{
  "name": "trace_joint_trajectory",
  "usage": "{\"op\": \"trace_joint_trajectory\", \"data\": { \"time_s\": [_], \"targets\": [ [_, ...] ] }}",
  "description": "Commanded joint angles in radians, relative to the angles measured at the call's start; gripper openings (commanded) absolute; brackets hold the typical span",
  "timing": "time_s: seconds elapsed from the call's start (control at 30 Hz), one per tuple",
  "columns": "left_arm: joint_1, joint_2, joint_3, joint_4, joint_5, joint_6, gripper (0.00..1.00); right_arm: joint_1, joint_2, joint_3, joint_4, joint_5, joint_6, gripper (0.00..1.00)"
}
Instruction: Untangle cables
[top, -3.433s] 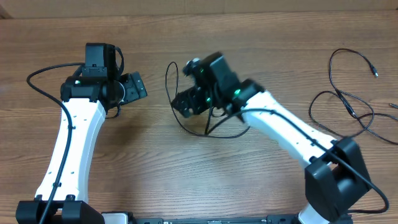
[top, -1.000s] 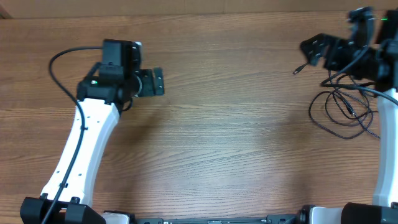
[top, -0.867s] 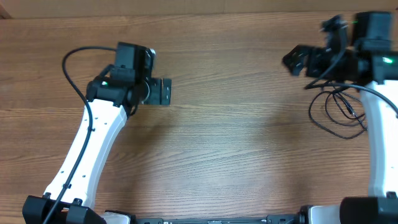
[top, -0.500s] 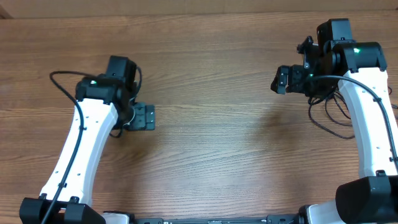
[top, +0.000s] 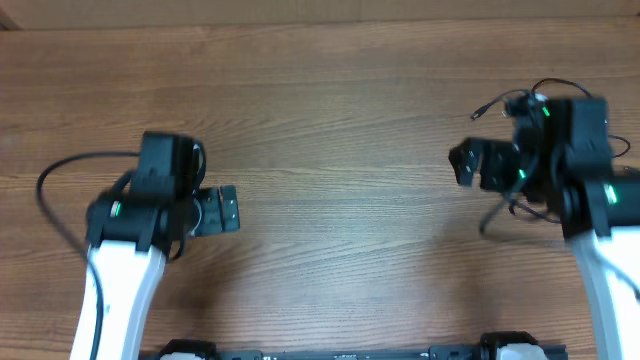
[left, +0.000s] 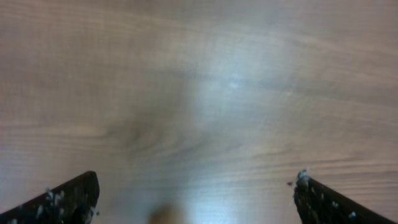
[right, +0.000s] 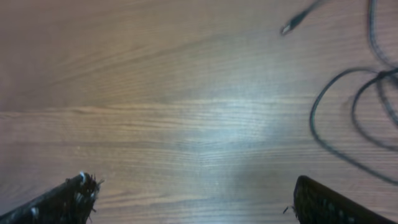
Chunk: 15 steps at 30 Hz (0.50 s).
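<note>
The cables (top: 510, 100) are thin black wires at the far right of the table. They are mostly hidden under my right arm, and one silver-tipped plug end (top: 477, 113) pokes out to the left. In the right wrist view the cables (right: 339, 118) loop at the upper right, with the plug end (right: 287, 28) at the top. My right gripper (top: 468, 165) (right: 193, 182) is open and empty, just left of the cables and over bare wood. My left gripper (top: 218, 210) (left: 194, 183) is open and empty over bare wood at the left, far from the cables.
The brown wooden table (top: 340, 130) fills the views. My left arm's thick black cable (top: 60, 175) loops out at the left. A short stretch of thin wire (top: 490, 217) shows below the right gripper.
My right gripper carried a cable from the table's middle to the right and now hangs open and empty. Both arms have since drawn back toward the near edge.
</note>
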<state>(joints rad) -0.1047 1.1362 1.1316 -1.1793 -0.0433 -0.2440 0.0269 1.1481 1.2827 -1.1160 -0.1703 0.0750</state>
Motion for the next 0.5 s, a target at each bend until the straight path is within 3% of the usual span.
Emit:
{"op": "trace_joint_trajectory", "data": {
  "time_s": [0.0,0.2,0.47],
  "targets": [
    [0.0,-0.22,-0.117,0.11,0.011,0.004,1.0,0.0,-0.24,-0.138,0.082,0.048,0.0,1.0],
    [0.0,-0.471,-0.2,0.192,0.008,-0.015,1.0,0.0,-0.46,-0.177,0.066,0.05,0.0,1.0],
    [0.0,-0.489,-0.2,0.182,0.008,-0.014,1.0,0.0,-0.487,-0.177,0.038,0.05,0.0,1.0]
  ]
}}
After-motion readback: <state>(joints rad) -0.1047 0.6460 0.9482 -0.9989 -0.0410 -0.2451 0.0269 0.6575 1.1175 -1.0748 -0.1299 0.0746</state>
